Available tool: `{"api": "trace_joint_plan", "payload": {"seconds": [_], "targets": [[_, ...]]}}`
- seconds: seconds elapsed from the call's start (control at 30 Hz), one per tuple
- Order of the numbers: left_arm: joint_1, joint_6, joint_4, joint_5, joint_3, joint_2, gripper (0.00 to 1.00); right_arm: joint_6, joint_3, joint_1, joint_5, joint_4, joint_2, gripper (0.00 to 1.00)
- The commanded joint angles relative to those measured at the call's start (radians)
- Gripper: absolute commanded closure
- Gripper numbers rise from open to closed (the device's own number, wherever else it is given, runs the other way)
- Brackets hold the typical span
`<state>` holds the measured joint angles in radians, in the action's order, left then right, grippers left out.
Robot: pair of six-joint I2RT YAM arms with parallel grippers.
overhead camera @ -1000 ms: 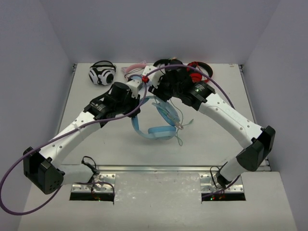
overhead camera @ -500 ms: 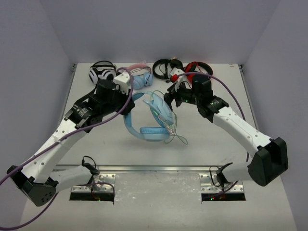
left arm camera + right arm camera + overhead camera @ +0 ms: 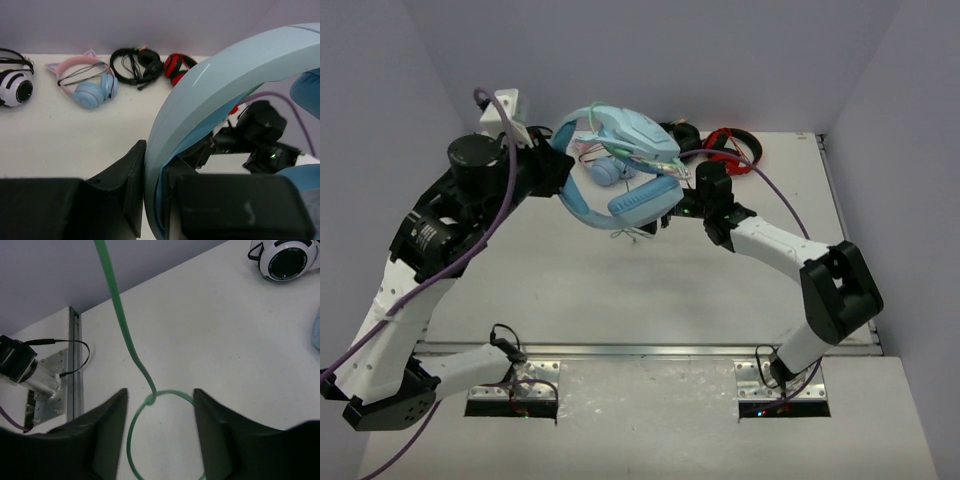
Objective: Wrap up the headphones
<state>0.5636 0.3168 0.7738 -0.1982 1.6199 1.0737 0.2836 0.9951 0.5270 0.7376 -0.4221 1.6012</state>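
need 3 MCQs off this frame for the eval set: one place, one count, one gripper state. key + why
1. Where are the light-blue headphones?
A) lying flat, untouched
B) held up by the left gripper
C) in the far row

2. How many other headsets lie along the table's far edge?
A) two
B) three
C) four

3. The right gripper is:
A) open, green cable running between its fingers
B) shut on an ear cup
C) shut on nothing

1 B: left wrist view shows the headband between that gripper's fingers.
2 C: white-and-black headset, pink cat-ear headset, black headset, red headset.
3 A: right wrist view shows fingers apart, cable loose between.
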Motion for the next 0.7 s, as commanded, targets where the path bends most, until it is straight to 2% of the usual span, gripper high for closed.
{"api": "trace_joint_plan", "payload": {"seconds": [0.0, 0.1, 0.2, 0.23, 0.3, 0.37, 0.47, 0.5, 0.53, 0.6, 0.67], "targets": [[0.007, 0.152, -0.084, -0.107, 0.142, -0.021, 1.00, 0.098, 0.001, 0.014, 0.057, -0.177, 0.040, 0.54], [0.007, 0.185, -0.094, -0.167, 0.172, -0.024, 1.00, 0.158, -0.018, 0.025, 0.065, -0.285, 0.083, 0.66], [0.007, 0.189, -0.102, -0.146, 0.210, -0.011, 1.00, 0.206, -0.027, 0.034, 0.062, -0.368, 0.097, 0.66], [0.009, 0.189, -0.099, -0.124, 0.227, -0.005, 1.00, 0.222, -0.023, 0.034, 0.065, -0.374, 0.097, 0.50], [0.007, 0.183, -0.081, -0.115, 0.245, 0.015, 1.00, 0.226, -0.021, 0.036, 0.049, -0.396, 0.092, 0.37], [0.007, 0.182, -0.079, -0.116, 0.248, 0.019, 1.00, 0.210, 0.014, 0.036, 0.048, -0.342, 0.101, 0.48], [0.007, 0.182, -0.088, -0.130, 0.241, 0.011, 1.00, 0.190, 0.051, 0.045, 0.059, -0.285, 0.121, 0.48], [0.007, 0.180, -0.088, -0.126, 0.241, 0.011, 1.00, 0.189, 0.047, 0.048, 0.057, -0.290, 0.118, 0.45], [0.007, 0.180, -0.087, -0.122, 0.241, 0.011, 1.00, 0.186, 0.021, 0.053, 0.048, -0.320, 0.111, 0.34], [0.007, 0.183, -0.085, -0.116, 0.236, 0.009, 1.00, 0.169, -0.009, 0.074, 0.008, -0.349, 0.079, 0.20], [0.009, 0.189, -0.091, -0.112, 0.226, 0.005, 1.00, 0.172, -0.021, 0.088, 0.019, -0.388, 0.068, 0.13]]}}
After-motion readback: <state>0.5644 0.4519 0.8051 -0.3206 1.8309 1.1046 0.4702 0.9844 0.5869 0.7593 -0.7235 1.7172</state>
